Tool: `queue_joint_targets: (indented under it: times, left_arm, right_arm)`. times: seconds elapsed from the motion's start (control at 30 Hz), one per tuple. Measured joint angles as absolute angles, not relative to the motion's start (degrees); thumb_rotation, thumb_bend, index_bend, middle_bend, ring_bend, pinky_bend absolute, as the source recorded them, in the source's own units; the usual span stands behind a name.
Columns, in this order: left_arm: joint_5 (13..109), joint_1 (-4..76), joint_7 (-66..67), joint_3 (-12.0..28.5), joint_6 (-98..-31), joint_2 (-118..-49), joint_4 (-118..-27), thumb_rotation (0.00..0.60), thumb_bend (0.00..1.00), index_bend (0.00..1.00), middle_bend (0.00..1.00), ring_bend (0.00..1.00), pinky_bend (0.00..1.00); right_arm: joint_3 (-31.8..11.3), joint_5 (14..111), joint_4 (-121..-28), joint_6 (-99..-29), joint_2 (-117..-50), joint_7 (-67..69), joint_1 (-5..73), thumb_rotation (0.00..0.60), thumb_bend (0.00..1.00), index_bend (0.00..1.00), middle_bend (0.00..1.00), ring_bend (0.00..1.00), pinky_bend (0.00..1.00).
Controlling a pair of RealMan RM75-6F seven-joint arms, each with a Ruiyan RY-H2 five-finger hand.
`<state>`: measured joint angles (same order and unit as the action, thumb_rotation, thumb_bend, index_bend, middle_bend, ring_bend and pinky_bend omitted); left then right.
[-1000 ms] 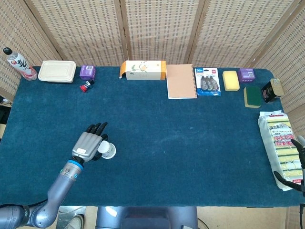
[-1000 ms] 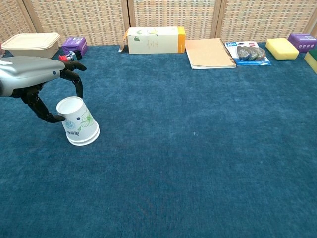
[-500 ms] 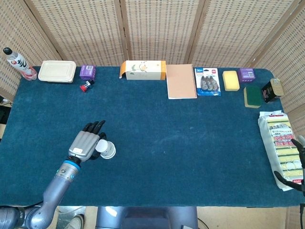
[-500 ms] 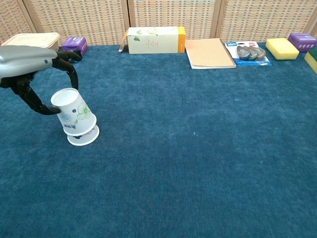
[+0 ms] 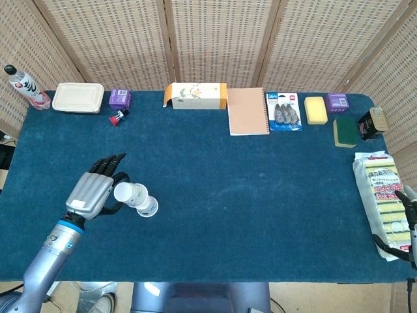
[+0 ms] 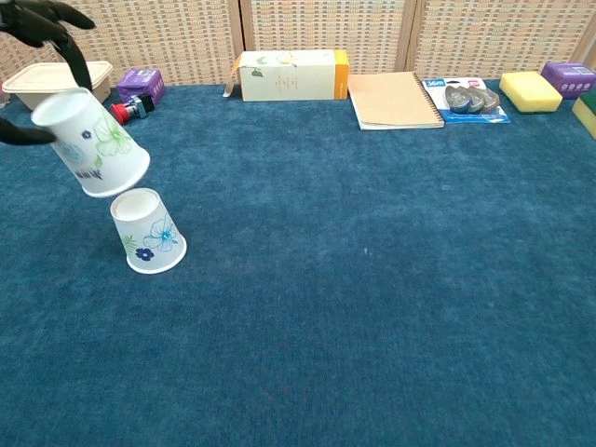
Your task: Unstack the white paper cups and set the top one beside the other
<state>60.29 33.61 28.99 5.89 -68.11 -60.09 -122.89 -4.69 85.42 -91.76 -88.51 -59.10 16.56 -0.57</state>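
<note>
Two white paper cups with flower prints, both upside down. The lower cup (image 6: 149,234) stands on the blue table cloth at the near left, also seen from above as cup (image 5: 147,207). The top cup (image 6: 90,142) hangs tilted in the air above and left of it, off the lower one, held by my left hand (image 5: 92,190); the lifted cup (image 5: 126,193) shows beside the fingers. In the chest view only dark fingertips (image 6: 47,17) show at the top left corner. My right hand (image 5: 409,207) shows only at the far right edge, by the table's near corner.
Along the back edge stand a bottle (image 5: 25,87), a lidded food box (image 5: 78,97), a purple box (image 5: 120,98), a tea box (image 5: 196,95), a notebook (image 5: 247,111), a blister pack (image 5: 284,111) and sponges (image 5: 315,109). A sponge pack (image 5: 383,202) lies at the right.
My left hand has risen and moved left, pulling the top cup off the lower cup. The lower cup stays on the cloth.
</note>
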Motion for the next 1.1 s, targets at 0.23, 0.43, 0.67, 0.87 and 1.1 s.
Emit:
queue_joint_targets:
  times: [0.23,0.43,0.67,0.87,1.1]
  left_arm:
    - [63.6,31.1,20.6,5.2,-66.7,-56.5,-120.1,0.600,0.25,0.40,0.00,0.00,0.08]
    - [62.6,30.8,17.6,4.3,-63.1,-58.8,-112.9,0.600,0.25,0.40,0.00,0.00,0.08]
    - [60.7,31.5,17.2,3.5,-60.0,-65.1,-105.8,0.600,0.25,0.40,0.00,0.00,0.08]
    - [59.2,32.0,19.7,3.5,-60.2,-68.5,-103.6,0.600,0.25,0.40,0.00,0.00,0.08]
    - [57.2,32.6,23.0,3.7,-60.9,-70.3,-103.0,0.600,0.25,0.40,0.00,0.00,0.08]
  right_arm:
    - [-4.5,85.6,-92.2,-88.4,-59.3,15.7,-0.5,0.600,0.23,0.07,0.02,0.01,0.01]
    - [-4.5,85.6,-92.3,-88.3,-59.3,15.2,-0.4,0.600,0.23,0.07,0.02,0.01,0.01]
    - [-4.5,85.6,-92.2,-88.2,-59.5,15.2,-0.3,0.600,0.23,0.07,0.02,0.01,0.01]
    - [-4.7,85.4,-91.9,-88.6,-59.5,14.8,-0.4,0.600,0.23,0.08,0.02,0.01,0.01]
    - [-4.9,85.3,-91.8,-89.0,-59.6,14.9,-0.5,0.600,0.23,0.08,0.02,0.01,0.01]
